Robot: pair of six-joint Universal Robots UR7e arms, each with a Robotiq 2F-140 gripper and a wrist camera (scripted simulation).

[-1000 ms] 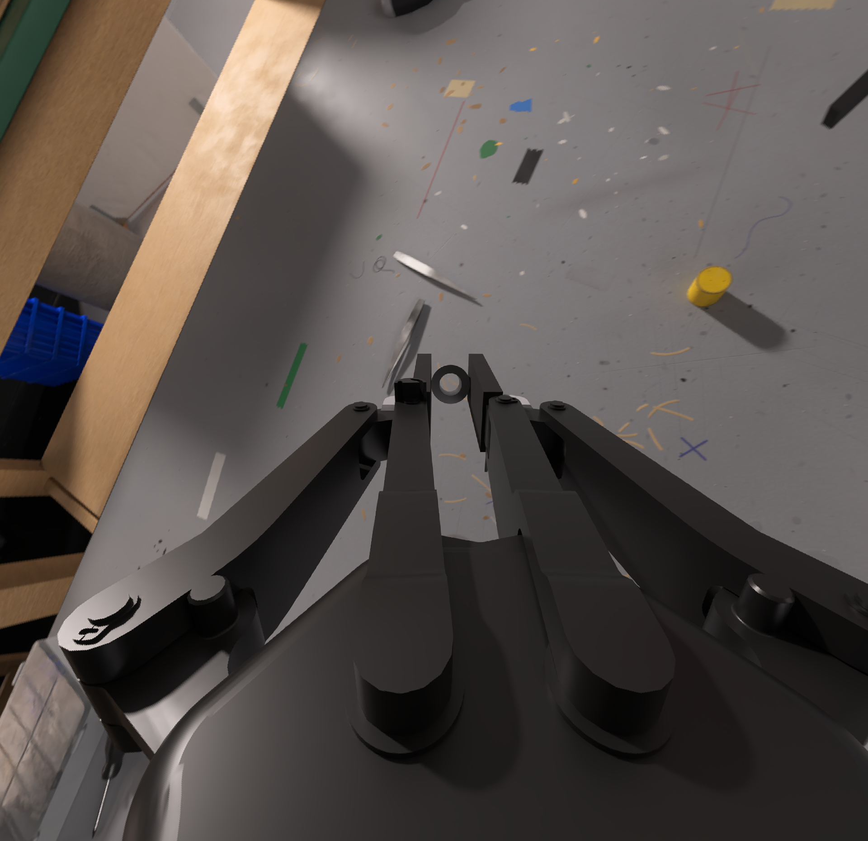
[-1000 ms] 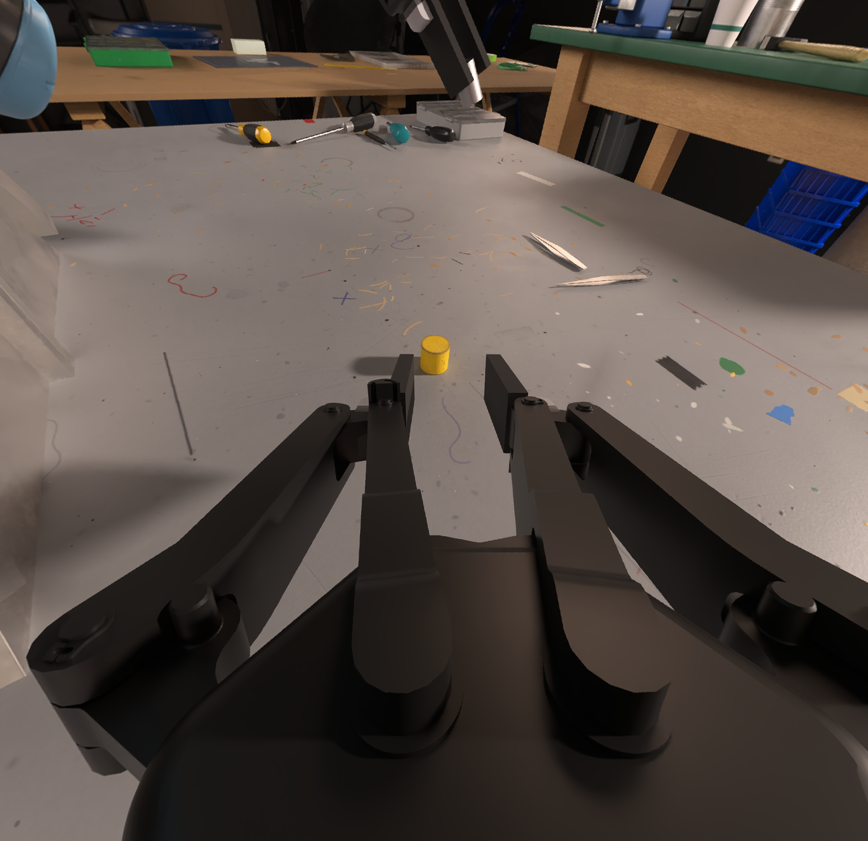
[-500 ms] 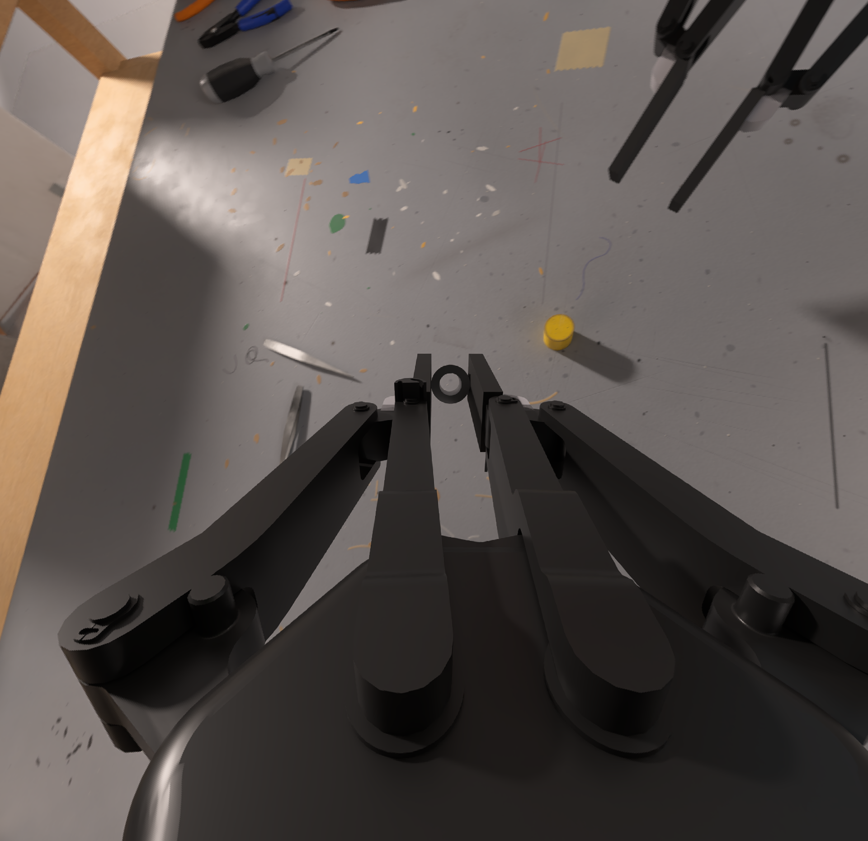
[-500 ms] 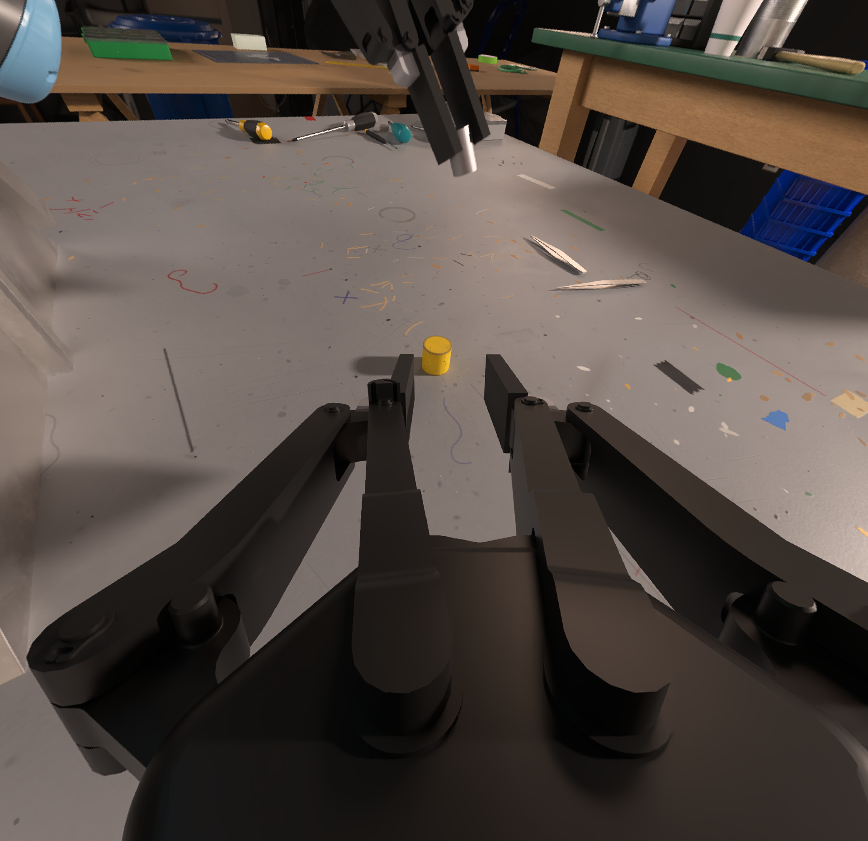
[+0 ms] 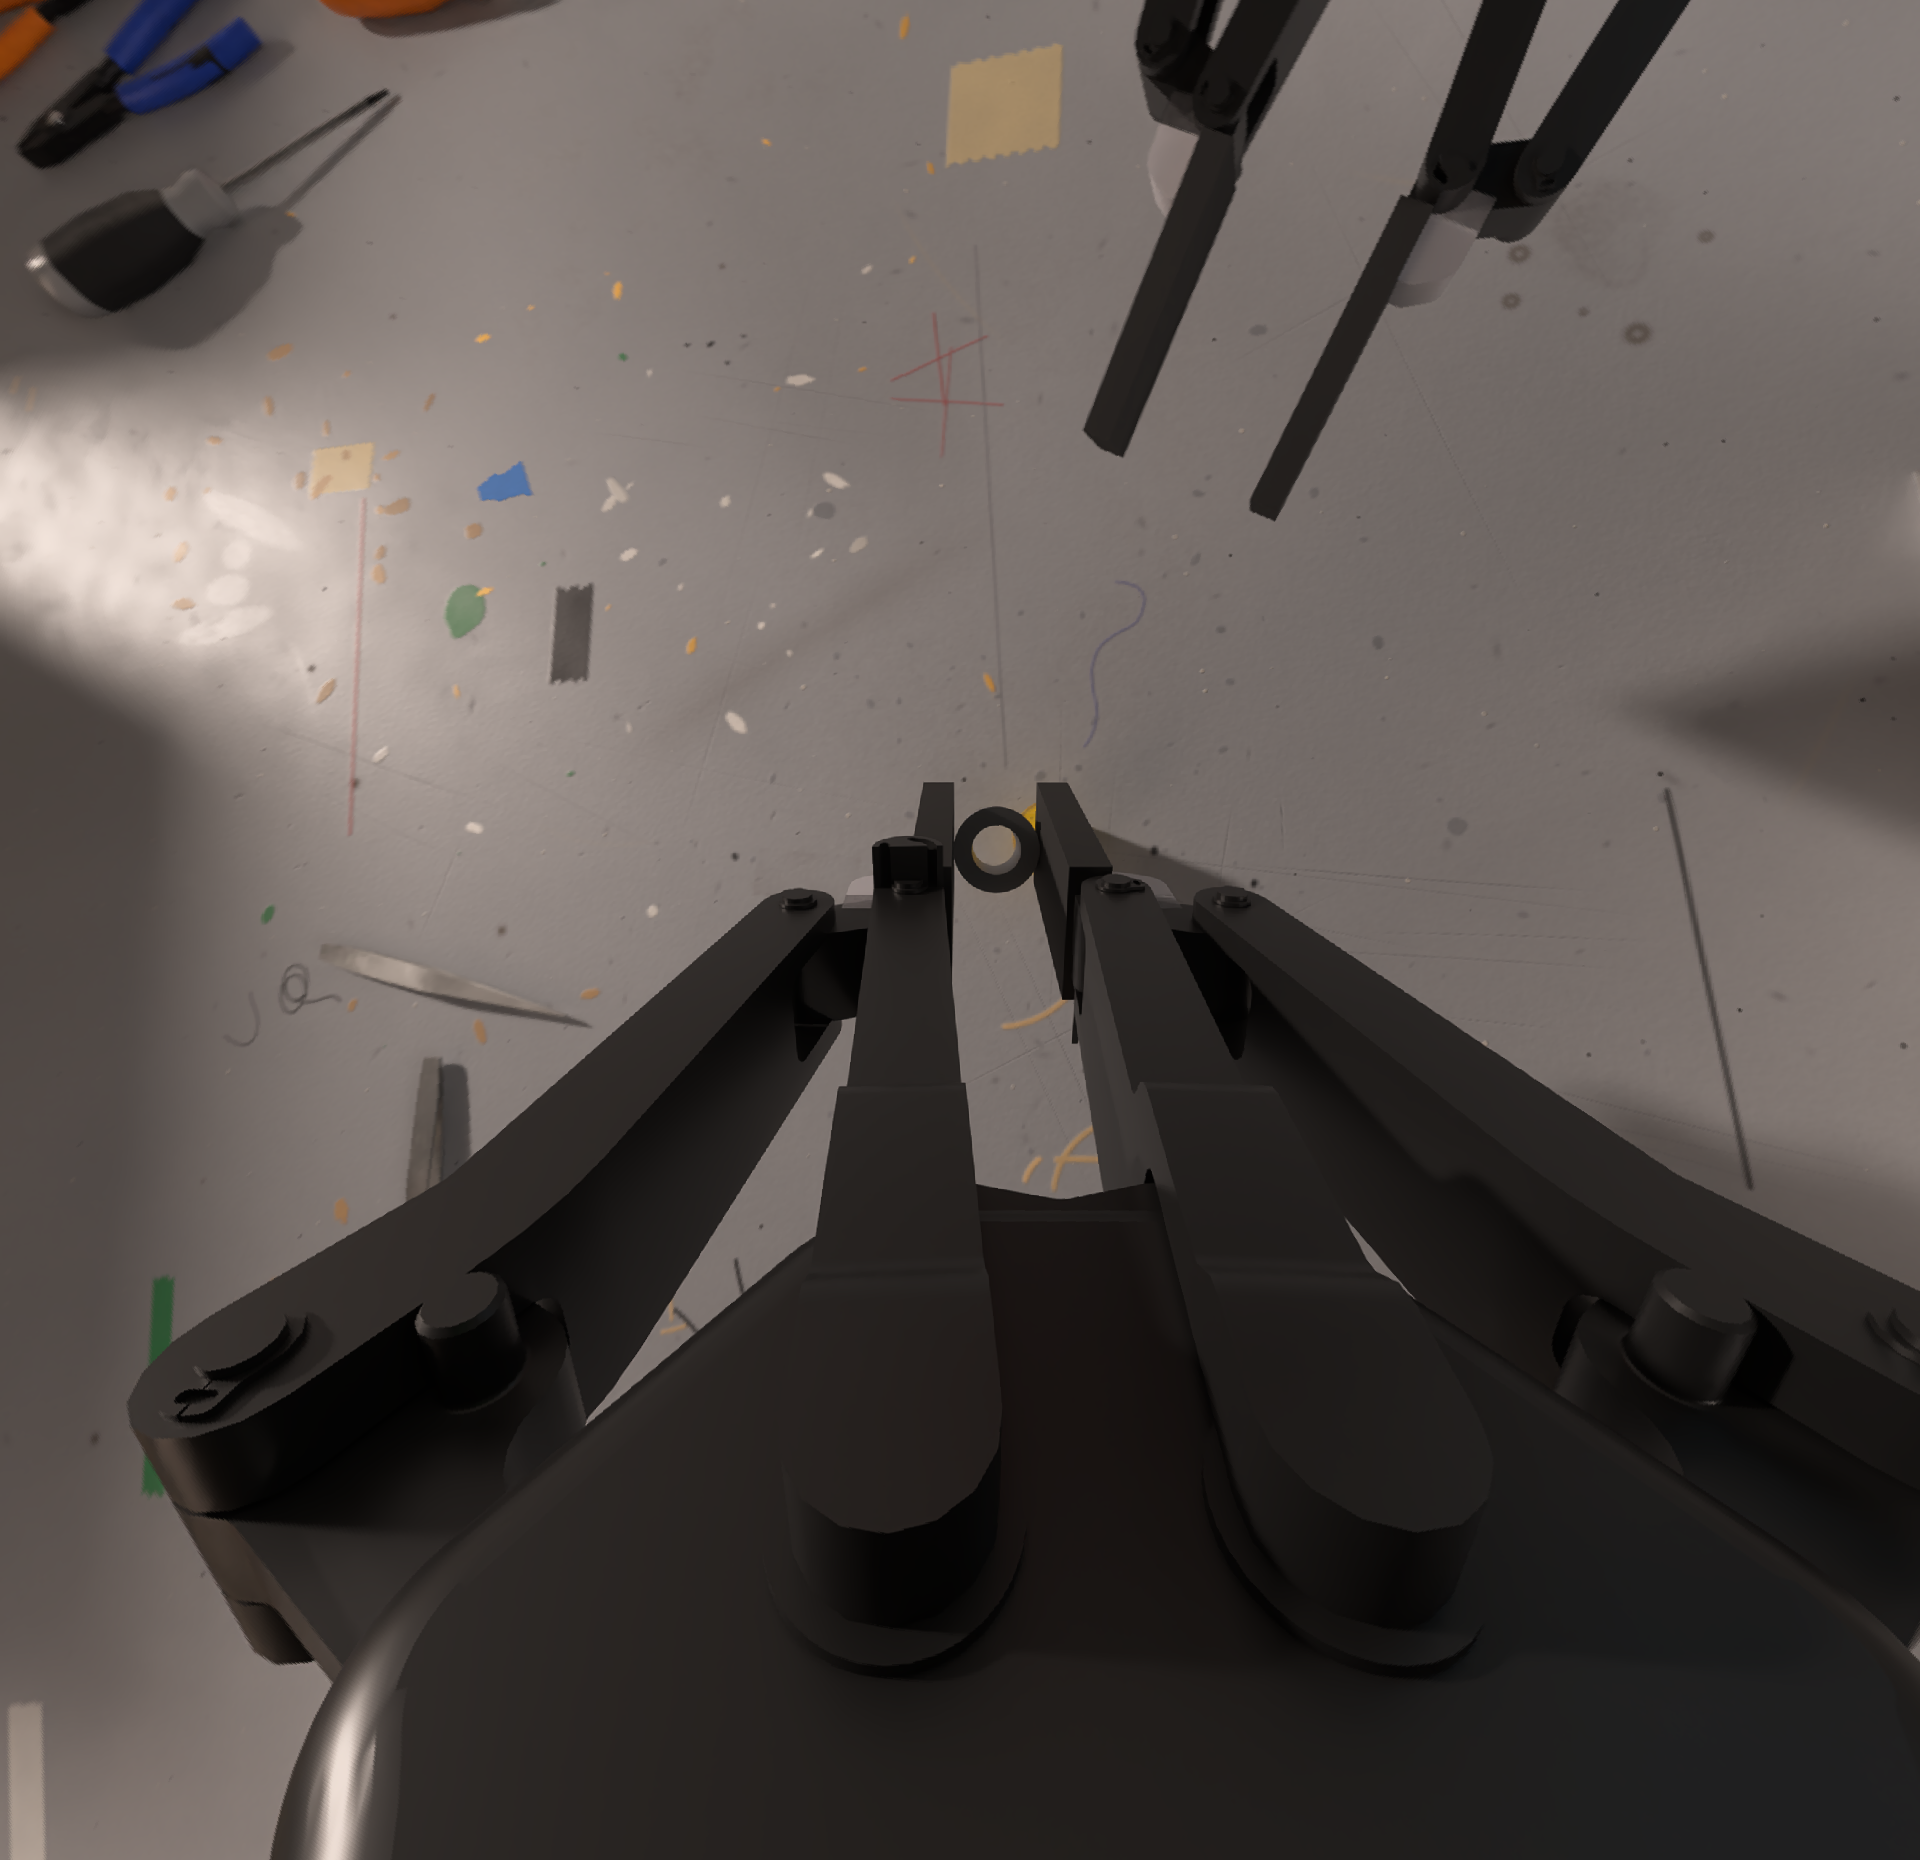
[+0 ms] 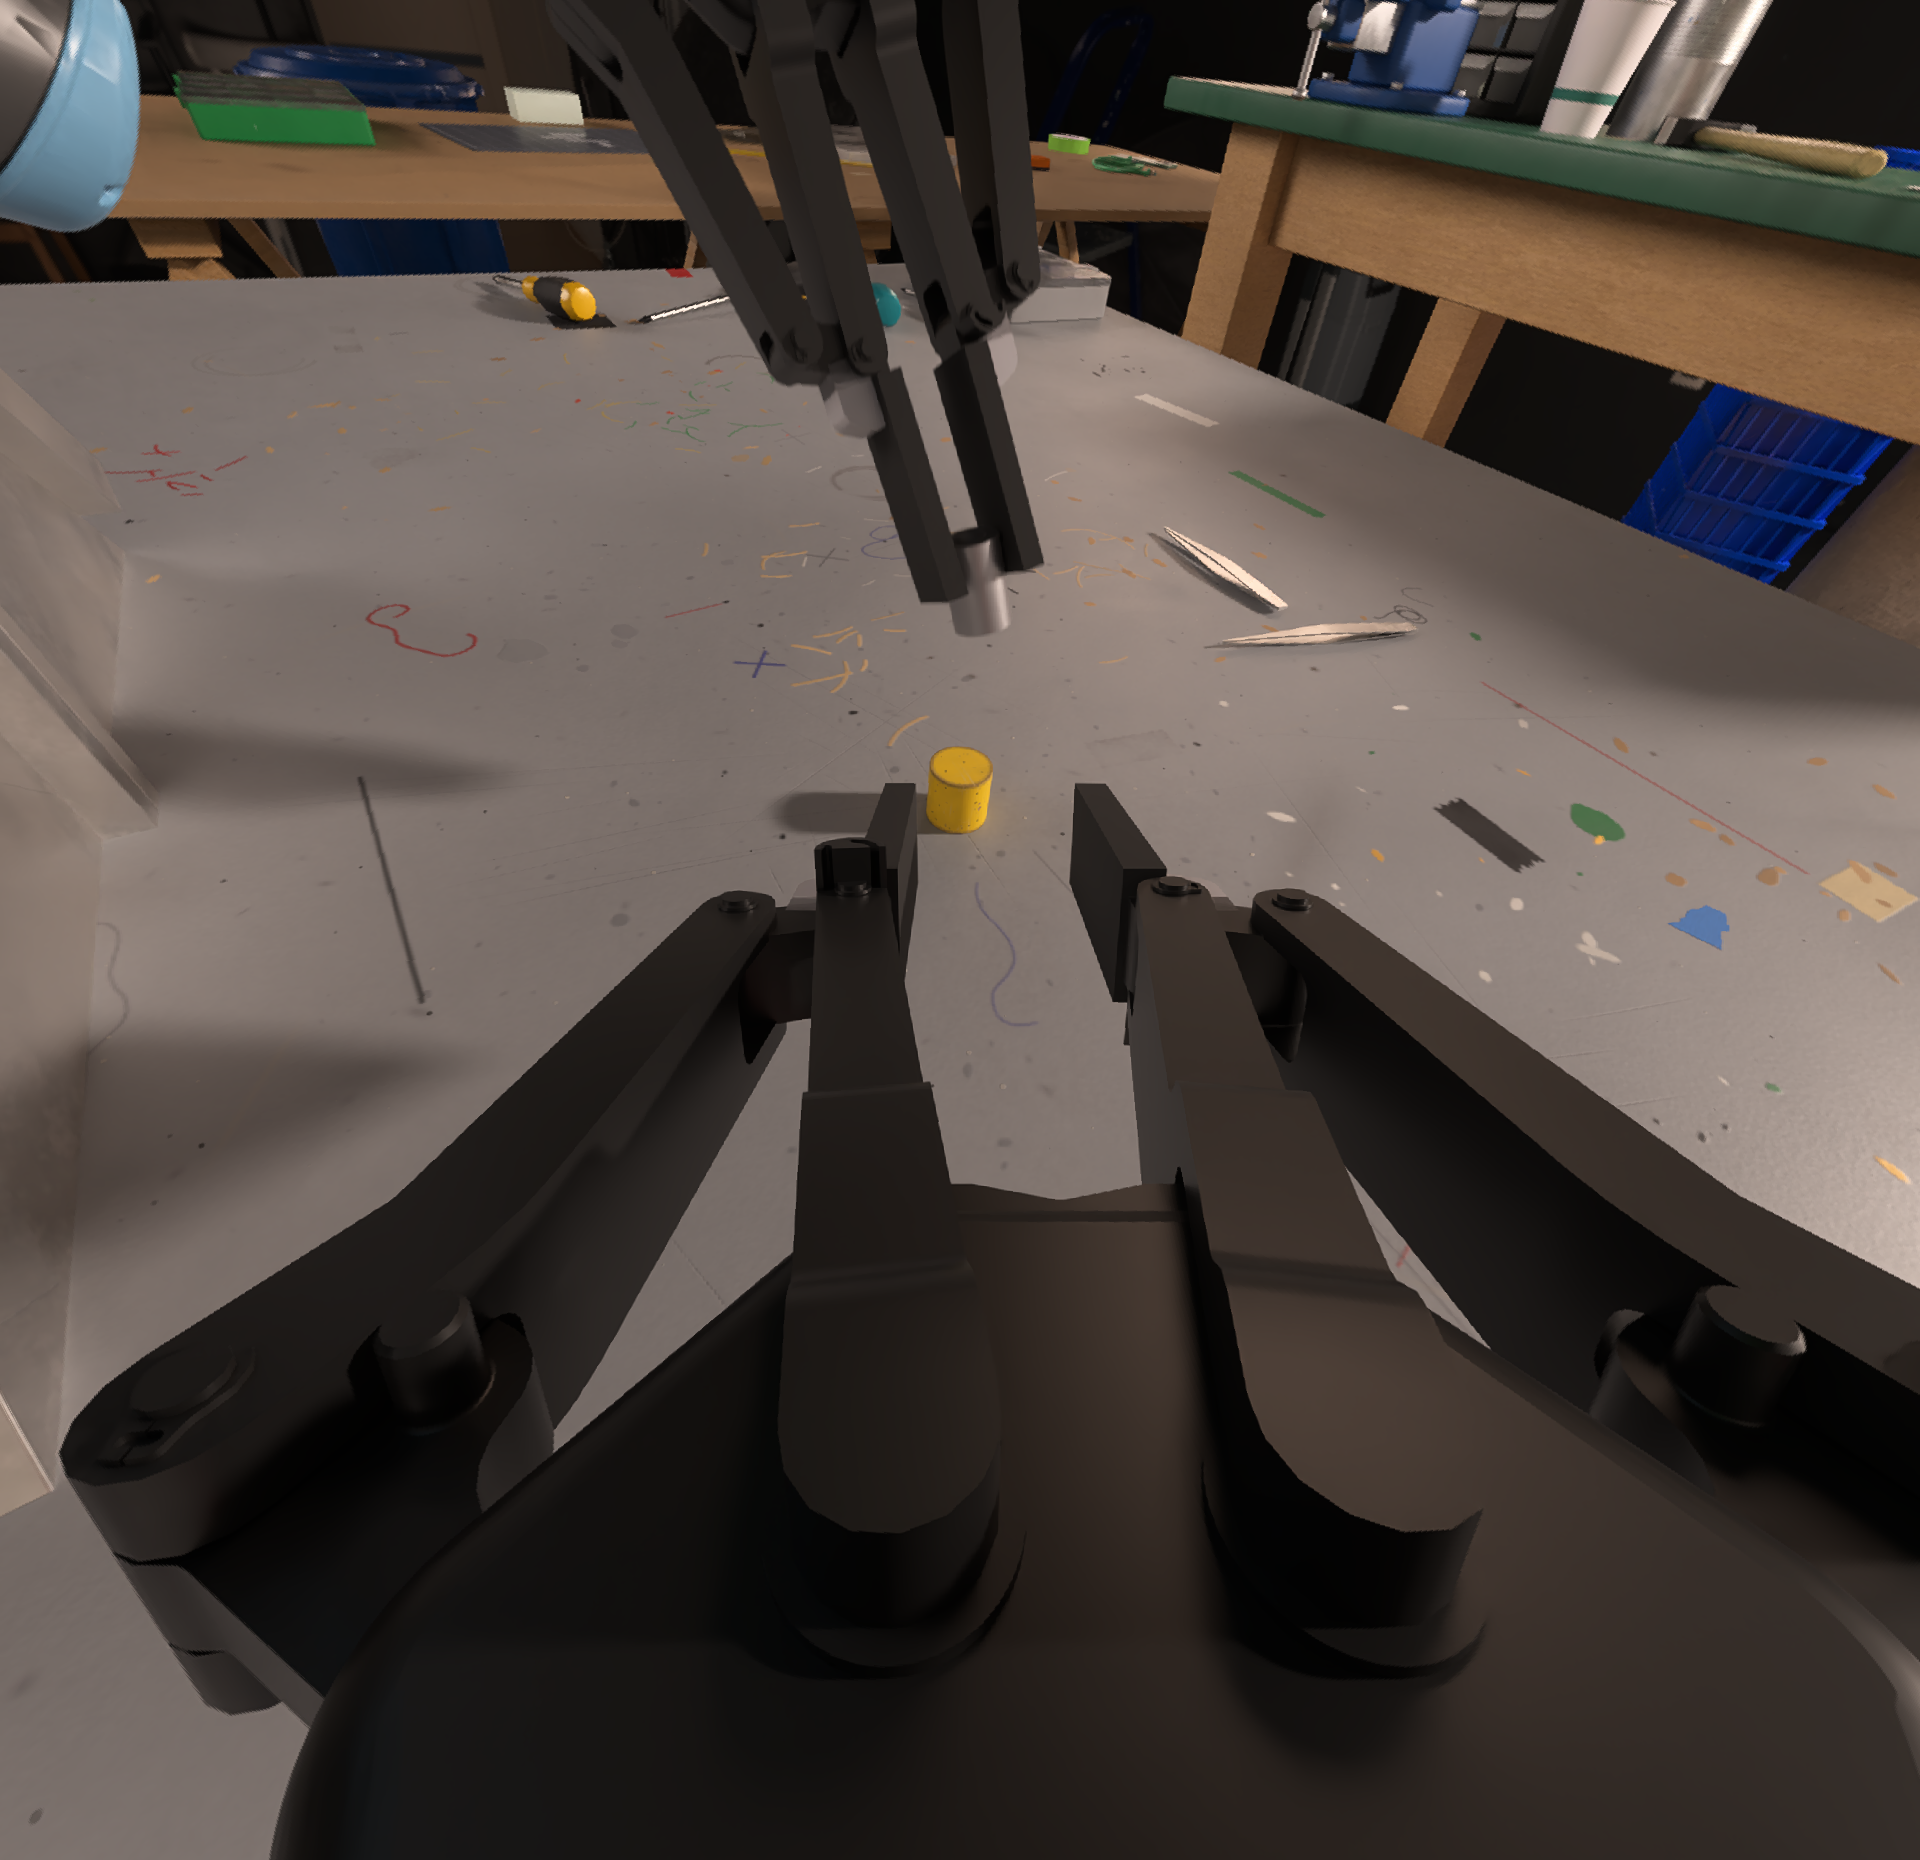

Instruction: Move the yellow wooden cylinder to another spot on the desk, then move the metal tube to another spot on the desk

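My left gripper (image 5: 995,823) is shut on the metal tube (image 5: 995,851), seen end-on as a dark ring between the fingertips, held in the air. In the right wrist view the same gripper (image 6: 982,574) hangs above the desk with the silver tube (image 6: 979,589) sticking out below its fingers. The yellow wooden cylinder (image 6: 958,789) stands upright on the grey desk (image 6: 520,875), just ahead of my open, empty right gripper (image 6: 992,823). In the left wrist view the cylinder is almost hidden behind the tube, with a yellow sliver (image 5: 1029,818) showing. The right gripper (image 5: 1184,475) shows at top right.
Screwdrivers (image 5: 114,247) and pliers (image 5: 135,75) lie at the far left of the left wrist view. Two tweezers (image 6: 1226,569) lie right of centre. A thin rod (image 6: 390,891) lies at the left. A wooden bench (image 6: 1558,241) and blue crate (image 6: 1756,480) stand beyond the desk's right edge.
My left gripper has carried the tube across the desk towards the yellow cylinder, and now hangs nearly over it. The right gripper has stayed still.
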